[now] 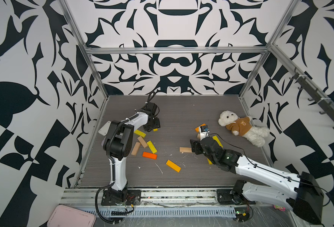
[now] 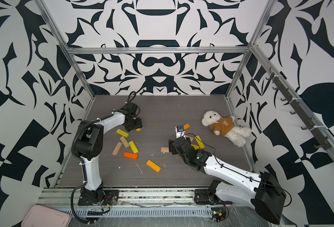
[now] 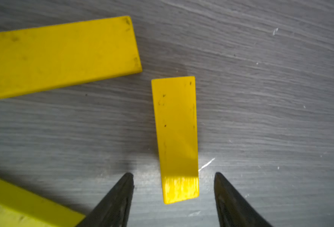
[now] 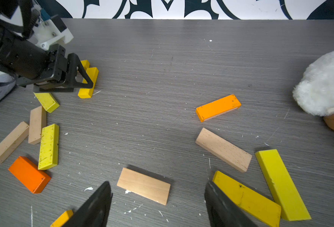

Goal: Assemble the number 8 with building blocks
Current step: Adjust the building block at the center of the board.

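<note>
Far from the teddy bear (image 1: 240, 127), spread left gripper (image 3: 174, 175) straddles yellow block (image 3: 175, 127); right gripper (image 4: 157, 183) spread too.

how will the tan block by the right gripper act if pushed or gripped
The tan block looks like solid wood: probably stiff. Lying flat with square edges, it should slide, not roll. Smooth faces may slip in the right gripper.

Thirteen building blocks (image 4: 143, 185), one teddy bear (image 1: 240, 127)
</note>
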Tool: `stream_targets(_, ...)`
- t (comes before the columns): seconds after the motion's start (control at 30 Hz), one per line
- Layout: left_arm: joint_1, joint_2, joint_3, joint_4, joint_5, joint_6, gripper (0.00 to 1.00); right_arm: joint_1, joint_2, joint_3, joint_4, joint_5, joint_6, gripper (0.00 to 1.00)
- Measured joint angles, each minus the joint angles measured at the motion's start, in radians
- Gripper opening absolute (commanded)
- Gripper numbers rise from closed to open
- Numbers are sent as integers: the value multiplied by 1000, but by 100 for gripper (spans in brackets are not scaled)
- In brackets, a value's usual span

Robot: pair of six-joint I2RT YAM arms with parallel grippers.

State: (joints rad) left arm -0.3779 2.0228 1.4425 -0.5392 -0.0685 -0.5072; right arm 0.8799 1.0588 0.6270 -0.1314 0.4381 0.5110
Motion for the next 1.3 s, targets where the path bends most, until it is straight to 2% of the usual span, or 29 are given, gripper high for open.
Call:
stream_targets(0.27, -16, 59, 64, -29, -56, 19, 58, 0, 0, -20, -3, 5, 10, 77)
stream_targets(0.6, -17, 71, 74, -58, -106, 69, 39, 0, 0, -31, -3, 5, 18, 75)
stream_targets(0.8, -24, 63, 56, -50, -123, 89, 37, 0, 0, -47, -2, 4, 31, 73)
stream_targets(1.03, -39, -12, -55, -42, -136, 74, 37, 0, -1, -56, 2, 4, 41, 72)
stream_targets(1.3, -56, -32, -87, -43, -152, 64, 44, 0, -5, -77, 2, 4, 46, 72)
